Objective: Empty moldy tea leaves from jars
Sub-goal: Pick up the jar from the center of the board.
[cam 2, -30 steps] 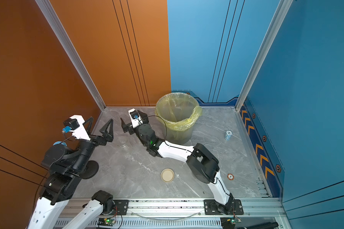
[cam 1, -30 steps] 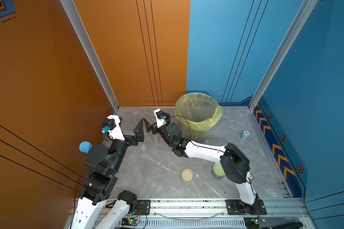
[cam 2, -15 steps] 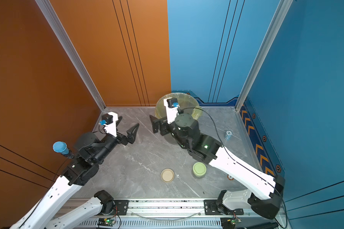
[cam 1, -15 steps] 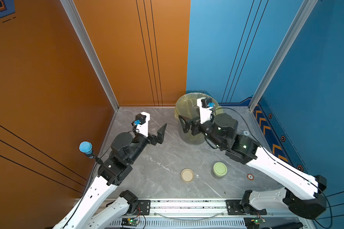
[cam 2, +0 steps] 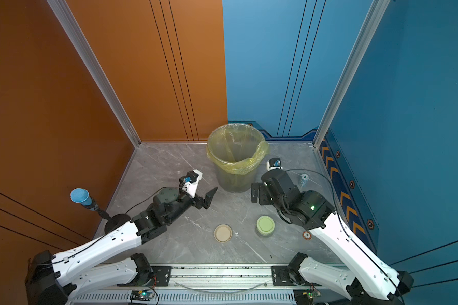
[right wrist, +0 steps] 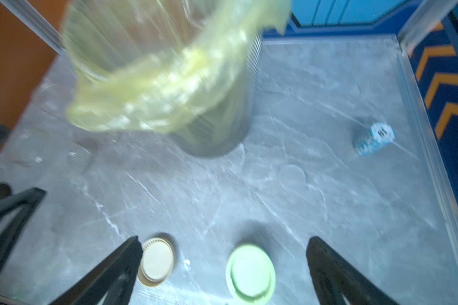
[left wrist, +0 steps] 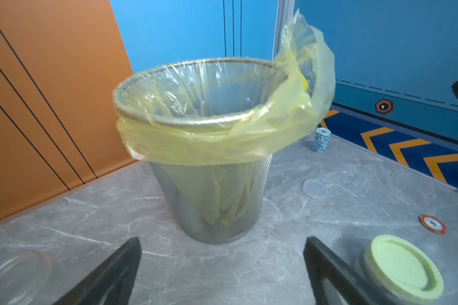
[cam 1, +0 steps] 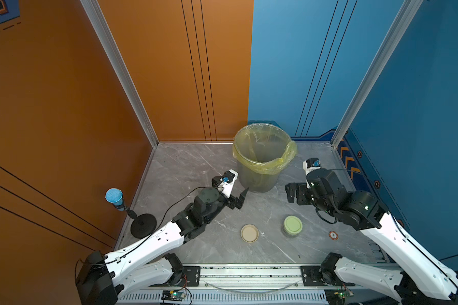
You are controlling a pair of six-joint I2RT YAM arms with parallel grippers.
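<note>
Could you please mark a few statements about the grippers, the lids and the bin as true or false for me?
1. The left gripper and the right gripper are both open and hold nothing. True.
2. The pale green lid is off the short jar. False: it sits on top of the jar.
3. The beige lid lies on the table, on no jar. True.
4. The bin lies tipped on its side. False: it stands upright, lined with a yellow bag.
</note>
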